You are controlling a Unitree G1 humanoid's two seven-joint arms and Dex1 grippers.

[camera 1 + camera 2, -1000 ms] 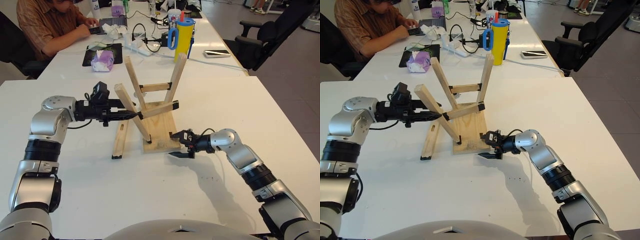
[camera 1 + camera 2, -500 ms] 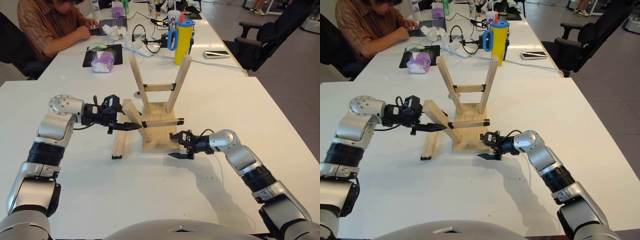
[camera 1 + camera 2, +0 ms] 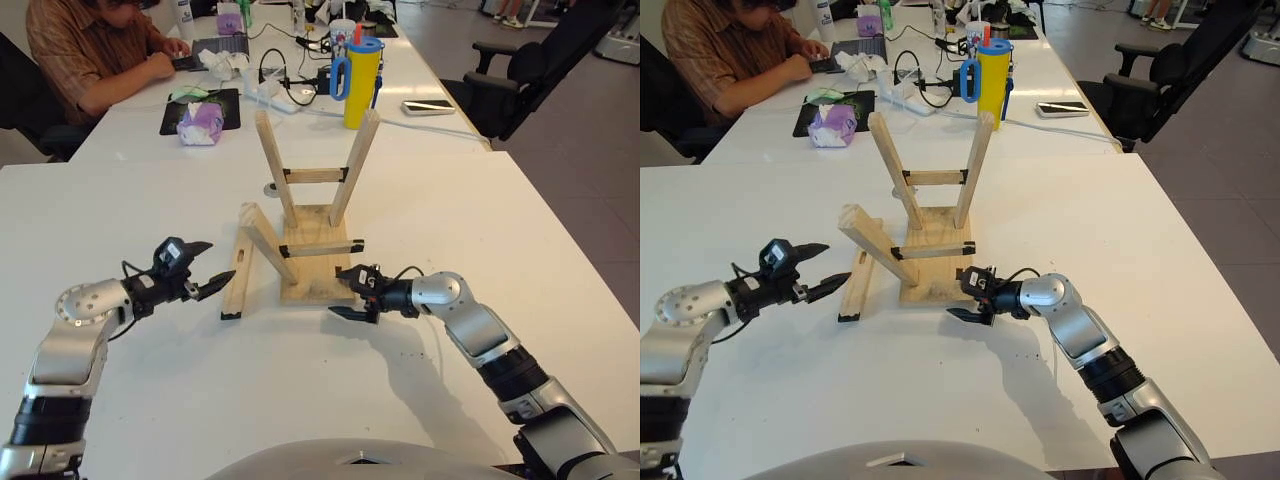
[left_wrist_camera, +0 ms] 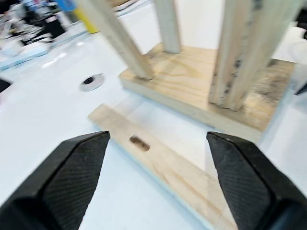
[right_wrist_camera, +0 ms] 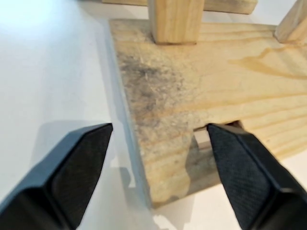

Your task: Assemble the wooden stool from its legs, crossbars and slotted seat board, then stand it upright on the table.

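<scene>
The white desk (image 3: 300, 400) carries the work in the left eye view, with a cluttered one behind. The seat board (image 3: 318, 288) lies flat at centre, three legs and their crossbars standing up from it. The loose leg (image 3: 237, 285) lies flat just beside the board's 9 o'clock, its long axis running 12 to 6. The left jaws gape wide at that leg's 9 o'clock, apart from it. The right jaws gape wide at the board's 5 o'clock corner.

In the left wrist view, the leg's mortise hole (image 4: 139, 142) faces up. Fetching it looks best done by closing across its narrow width near mid-length.

In the right wrist view, an empty slot (image 5: 211, 134) waits; steadying the board there should help.
</scene>
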